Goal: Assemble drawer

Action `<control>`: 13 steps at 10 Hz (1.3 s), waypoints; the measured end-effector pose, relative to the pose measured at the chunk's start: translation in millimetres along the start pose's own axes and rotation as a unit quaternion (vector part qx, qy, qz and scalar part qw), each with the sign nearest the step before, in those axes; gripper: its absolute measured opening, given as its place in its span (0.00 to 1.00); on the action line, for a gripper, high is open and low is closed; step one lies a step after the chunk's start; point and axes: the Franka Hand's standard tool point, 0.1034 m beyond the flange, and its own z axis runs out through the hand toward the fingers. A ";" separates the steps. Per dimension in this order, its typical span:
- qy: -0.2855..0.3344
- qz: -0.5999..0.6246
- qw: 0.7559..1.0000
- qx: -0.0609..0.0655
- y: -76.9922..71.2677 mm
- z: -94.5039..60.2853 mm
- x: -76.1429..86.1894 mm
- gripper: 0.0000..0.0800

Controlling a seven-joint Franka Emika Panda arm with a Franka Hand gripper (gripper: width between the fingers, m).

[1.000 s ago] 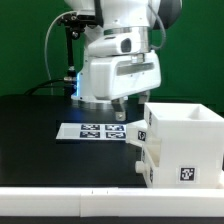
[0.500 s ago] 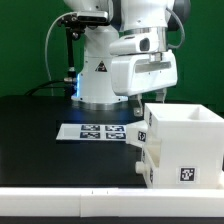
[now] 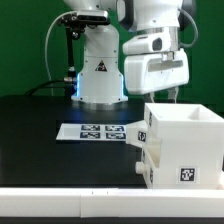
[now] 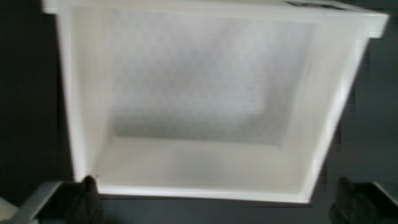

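The drawer's white box casing (image 3: 186, 140) stands on the black table at the exterior view's right, open side up, with black-and-white tags on its walls. A smaller knobbed tray (image 3: 146, 160) sits against its left side. My gripper (image 3: 168, 98) hangs behind the casing's back left rim. In the wrist view I look down into another hollow white tray. My gripper (image 4: 217, 205) is open and empty, with one dark fingertip (image 4: 79, 200) at each side of that tray's near wall.
The marker board (image 3: 98, 131) lies flat on the black table (image 3: 40, 140) left of the casing. The robot's white base (image 3: 98, 70) and cables stand behind it. A white ledge (image 3: 60, 205) runs along the front.
The arm has swung to the exterior view's right, from over the marker board to behind the casing. The casing and tray have not moved.
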 end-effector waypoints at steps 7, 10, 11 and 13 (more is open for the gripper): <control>0.014 0.012 0.999 0.033 -22.6 50.5 -14.7 0.81; 0.014 0.016 0.999 0.037 -16.9 55.6 -22.3 0.80; 0.014 0.016 0.999 0.037 -16.9 55.6 -22.4 0.80; 0.014 0.016 0.999 0.037 -16.9 55.6 -22.4 0.33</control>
